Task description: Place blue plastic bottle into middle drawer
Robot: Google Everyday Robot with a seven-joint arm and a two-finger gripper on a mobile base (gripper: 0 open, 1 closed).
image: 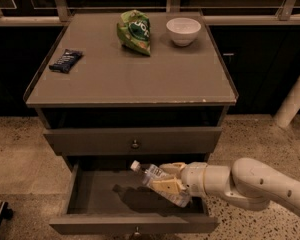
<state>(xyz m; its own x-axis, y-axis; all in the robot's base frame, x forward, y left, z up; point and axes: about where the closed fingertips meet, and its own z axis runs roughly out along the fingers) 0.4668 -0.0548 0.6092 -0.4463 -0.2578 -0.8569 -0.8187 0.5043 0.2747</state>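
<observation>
Gripping blue plastic bottle [151,174] in end effector [169,179], held tilted, low over open middle drawer [90,200], below surface [130,79] front-right corner, for short drop.

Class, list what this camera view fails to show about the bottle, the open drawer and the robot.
Camera view: the label of the blue plastic bottle is mostly covered by the gripper, shut on it.
Whether the bottle touches the floor of the middle drawer: the angle does not settle it.
The drawer's right rear corner: hidden behind the arm, itself cut off at the right edge.
The dark packet: print too small to read.
</observation>
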